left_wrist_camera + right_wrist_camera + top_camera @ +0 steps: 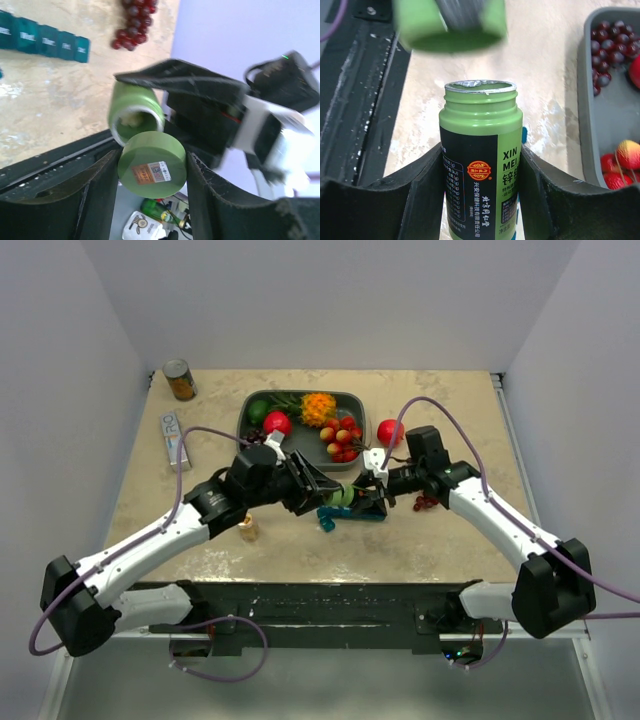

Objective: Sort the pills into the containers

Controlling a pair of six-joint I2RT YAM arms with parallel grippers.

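1. Near the front edge of the beige table [150, 490], a small amber bottle [247, 530] stands beside the left forearm.
2. The left gripper [152, 172] is clamped on a round green plastic cap [150, 160], which is off its bottle and held between both fingers.
3. The right gripper [481, 167] grips a green plastic pill bottle with a black label [480, 125] by the body. The mouth is uncovered and faces the cap. Pale contents show inside; their kind cannot be told.
4. The teal-blue strip of square plastic containers [350, 513] lies on the table directly under the two grippers, on the near side of the bottle. In the left wrist view its cells [45, 40] are shut.
5. A dark red grape cluster [428, 503] lies just beside the right wrist.
6. Farther back sits a grey rectangular fruit tray [300, 440], with a red round fruit [390, 430] to its right and a white flat box [175, 438] to its left.
7. A round tin can [180, 380] stands at the far left corner.
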